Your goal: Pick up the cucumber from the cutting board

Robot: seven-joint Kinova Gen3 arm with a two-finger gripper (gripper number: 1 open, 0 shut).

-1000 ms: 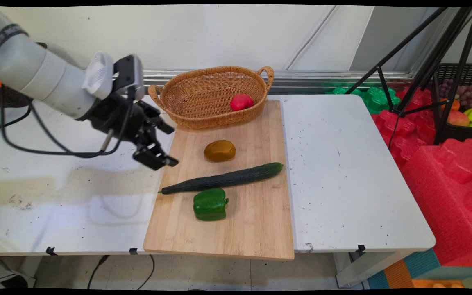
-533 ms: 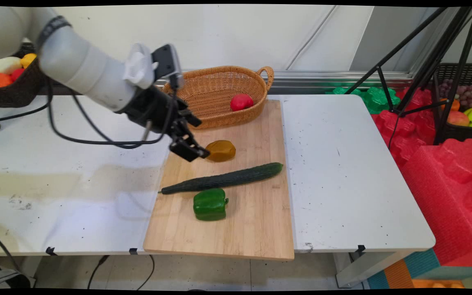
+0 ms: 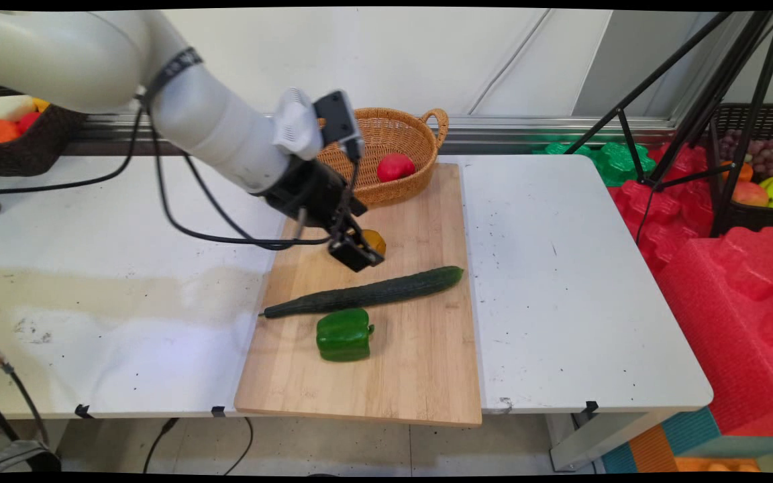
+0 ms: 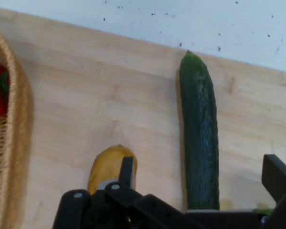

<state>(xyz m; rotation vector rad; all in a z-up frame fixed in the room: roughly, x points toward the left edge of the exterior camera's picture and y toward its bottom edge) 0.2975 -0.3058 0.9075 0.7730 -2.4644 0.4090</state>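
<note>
End effector point(image 3: 357, 253) spread wide over yellow-brown fruit point(image 4: 109, 164), cucumber point(image 4: 199, 138) beside.

On your board point(image 3: 420, 362), the basket point(image 3: 386, 144) sits at the back, the cucumber point(image 3: 366, 292) across the middle, the pepper point(image 3: 344, 335) nearest you.

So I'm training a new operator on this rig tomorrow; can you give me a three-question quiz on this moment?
1. True or false: the red fruit lies inside the wicker basket.
2. Which item is the gripper nearest? A) green pepper B) brown-yellow fruit C) red fruit
3. Fill in: the cucumber lies on the wooden ____.

Key: 1 true; 2 B; 3 board. In the hand view the gripper is open, one finger in front of the brown-yellow fruit, the other beyond the cucumber.
</note>
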